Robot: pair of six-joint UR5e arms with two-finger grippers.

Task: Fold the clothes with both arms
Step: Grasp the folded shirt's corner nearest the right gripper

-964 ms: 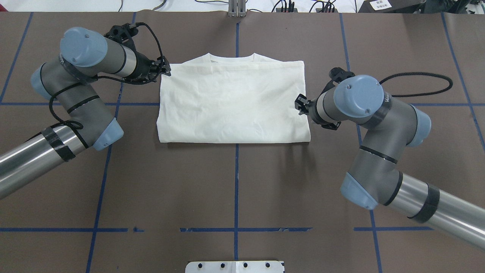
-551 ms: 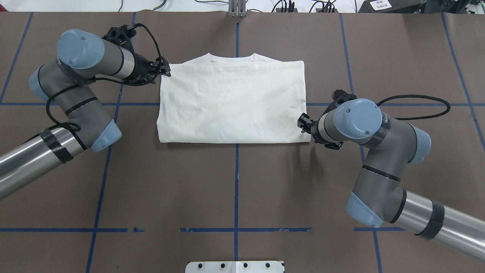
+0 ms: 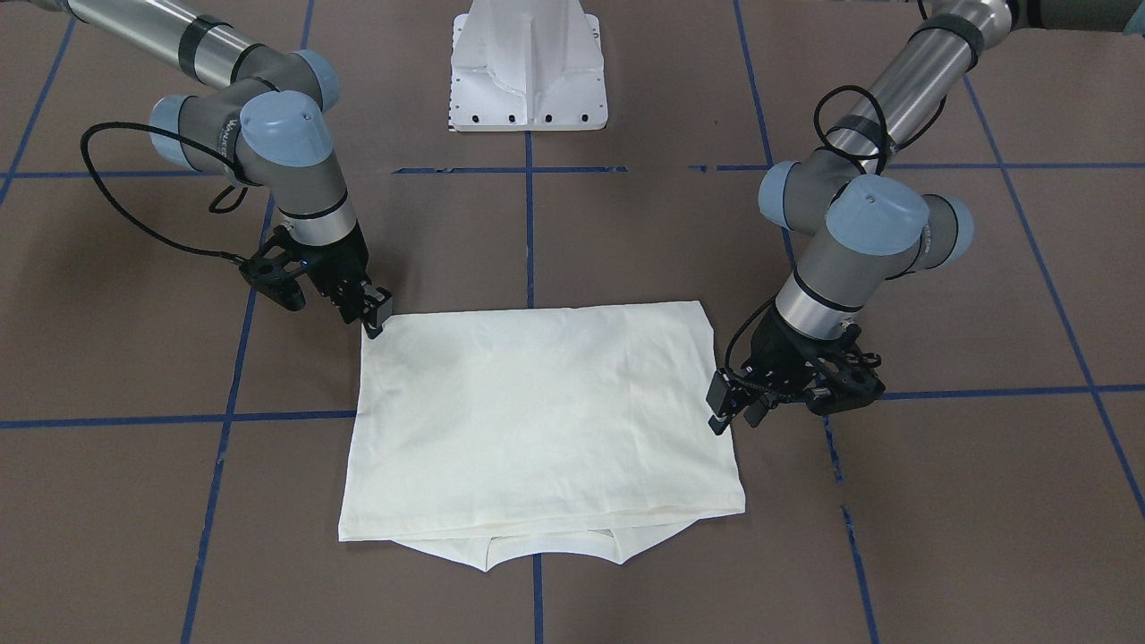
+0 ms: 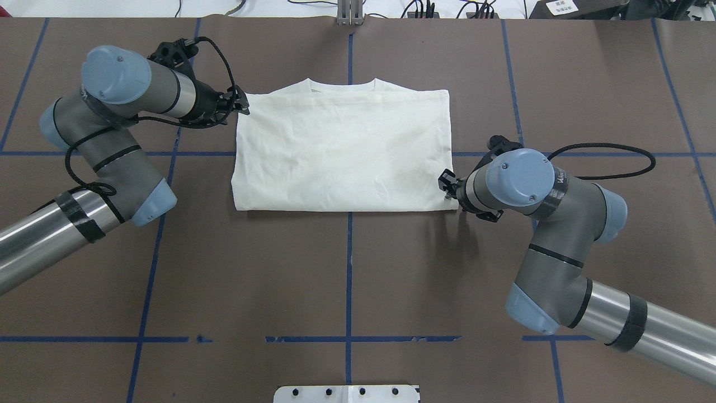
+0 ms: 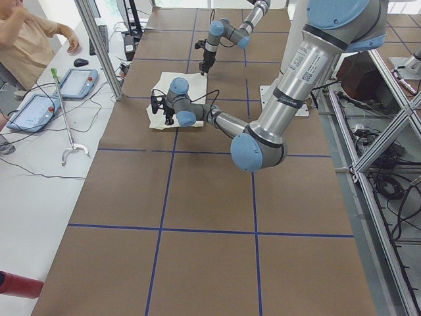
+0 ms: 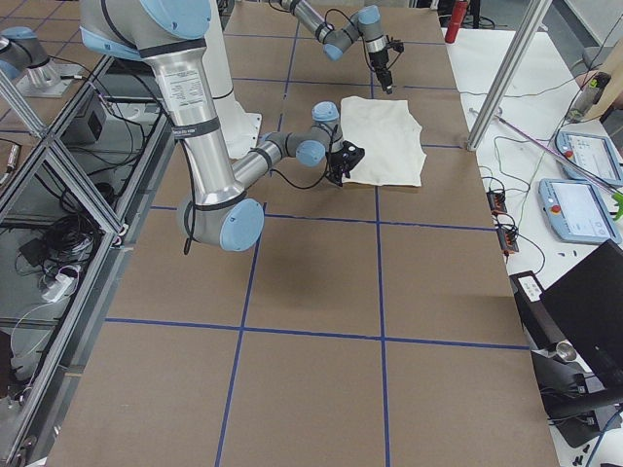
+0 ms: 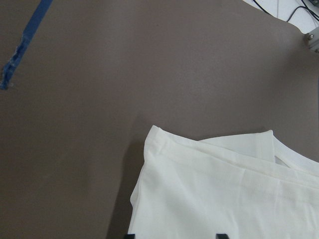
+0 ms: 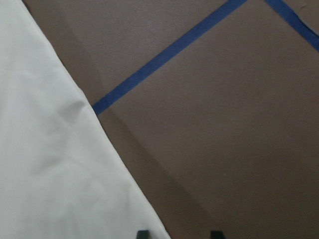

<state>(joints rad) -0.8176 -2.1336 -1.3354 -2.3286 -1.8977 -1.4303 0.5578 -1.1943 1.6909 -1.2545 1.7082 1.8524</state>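
Observation:
The clothes are one cream shirt (image 4: 341, 151), folded into a rectangle, plain side up, collar at the far edge. It also shows in the front view (image 3: 537, 420). My left gripper (image 4: 241, 103) (image 3: 726, 410) is low at the shirt's far-left corner. In the left wrist view its fingertips (image 7: 130, 236) stand apart, open, over the shirt corner (image 7: 224, 194). My right gripper (image 4: 447, 184) (image 3: 376, 315) sits at the shirt's right edge by the near corner. It is open, with the shirt edge (image 8: 45, 164) beside one fingertip (image 8: 143, 234).
Brown table cover with blue tape lines (image 4: 349, 268). The white pedestal base (image 3: 528, 63) stands at the robot's side. A person (image 5: 26, 39) sits at a side table with tablets (image 5: 33, 108) and cables beyond the table's far edge.
My right gripper has moved toward the robot along the shirt's right edge, from mid-edge to near the near corner. The left gripper has shifted only slightly. The shirt has not moved.

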